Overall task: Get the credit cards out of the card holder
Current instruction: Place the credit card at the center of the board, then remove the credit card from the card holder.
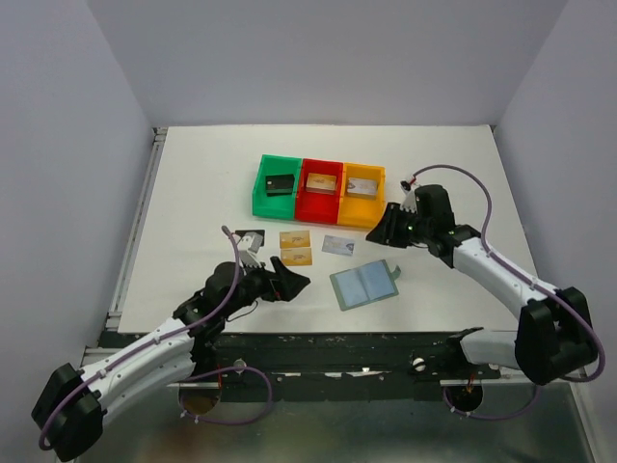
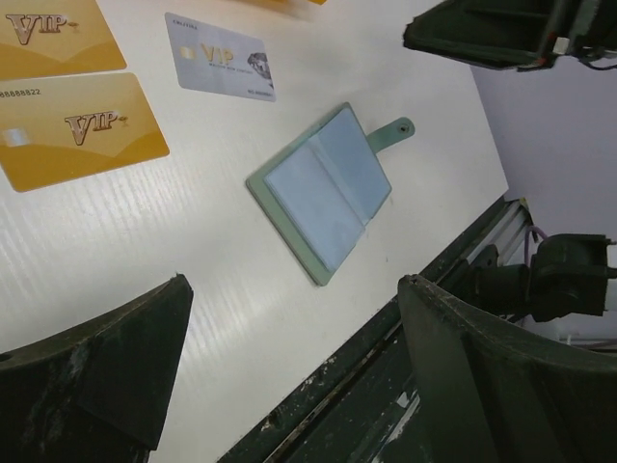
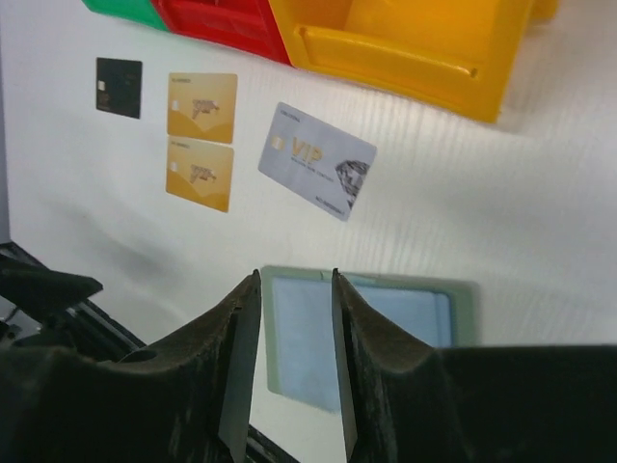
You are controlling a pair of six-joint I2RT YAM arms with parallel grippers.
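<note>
Left gripper (image 2: 294, 289) spread wide, right gripper (image 3: 296, 285) parted and empty, flat card holder (image 2: 323, 188) unfolded, glossy rectangular credit cards (image 2: 77, 130) beside

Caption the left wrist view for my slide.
Open left gripper near the unfolded card holder; two gold cards and a silver card lie beside it.
</note>
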